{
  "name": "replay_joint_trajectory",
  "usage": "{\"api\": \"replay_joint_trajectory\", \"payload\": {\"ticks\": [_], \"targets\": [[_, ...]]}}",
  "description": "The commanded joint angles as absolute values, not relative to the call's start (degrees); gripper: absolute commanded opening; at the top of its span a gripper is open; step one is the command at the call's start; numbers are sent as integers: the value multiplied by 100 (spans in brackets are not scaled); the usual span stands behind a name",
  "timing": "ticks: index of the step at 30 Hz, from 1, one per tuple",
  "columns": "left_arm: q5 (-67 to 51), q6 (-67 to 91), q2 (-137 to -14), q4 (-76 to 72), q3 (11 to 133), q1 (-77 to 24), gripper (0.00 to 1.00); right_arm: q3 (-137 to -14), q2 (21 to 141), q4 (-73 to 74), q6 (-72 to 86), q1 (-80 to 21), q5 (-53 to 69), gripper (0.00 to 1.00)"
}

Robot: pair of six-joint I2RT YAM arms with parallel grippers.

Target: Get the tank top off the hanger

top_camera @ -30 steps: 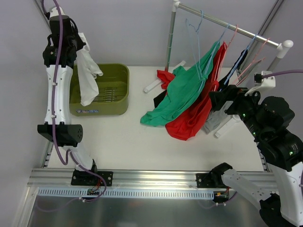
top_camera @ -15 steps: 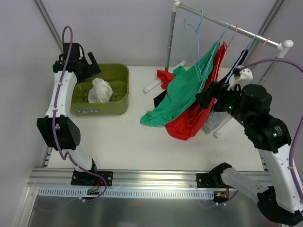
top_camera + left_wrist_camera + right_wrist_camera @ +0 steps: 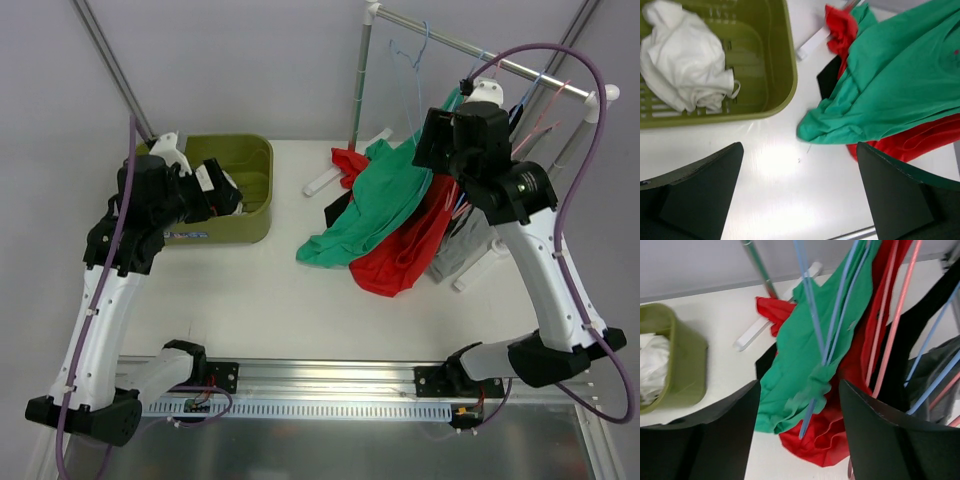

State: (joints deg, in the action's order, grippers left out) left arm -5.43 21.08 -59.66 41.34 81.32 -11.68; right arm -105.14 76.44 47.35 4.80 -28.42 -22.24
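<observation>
L: olive plastic basket (image 3: 785, 75) holds white crumpled cloth (image 3: 685, 60); left gripper (image 3: 799, 162) hovers beside it, fingers spread wide, empty. R: green tank top (image 3: 795, 360) hangs on thin blue wire hanger (image 3: 815, 340), hem on table (image 3: 770, 190). Right gripper (image 3: 800, 390) straddles it, fingers apart, nothing pinched; prob. lining up a grab.

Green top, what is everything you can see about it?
The green top looks like soft, thin cloth, plain green and wrinkled. Its upper part hangs slanted on a thin blue hanger. Its lower part trails down and lies bunched on the white table. It drapes over a red top, which peeks out beside and below it.
</observation>
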Motion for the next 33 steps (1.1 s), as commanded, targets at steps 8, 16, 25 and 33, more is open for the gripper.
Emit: {"api": "replay_joint_trajectory", "payload": {"ticks": [8, 16, 25, 33], "targets": [[-905, 2048, -5239, 4482, 6741, -1187, 99, -11847, 8946, 4685, 167, -2268, -2935, 51], [-976, 1846, -5325, 4623, 6873, -1187, 99, -11795, 9132, 4491, 343, -2232, -3295, 30], [-1002, 1749, -5554, 4649, 7084, -1187, 99, -11251, 8649, 4149, 510, -2232, -3481, 1], [-967, 1723, -5651, 4658, 7172, -1187, 99, -11338, 8183, 3885, 483, -2232, -2998, 0]]}}
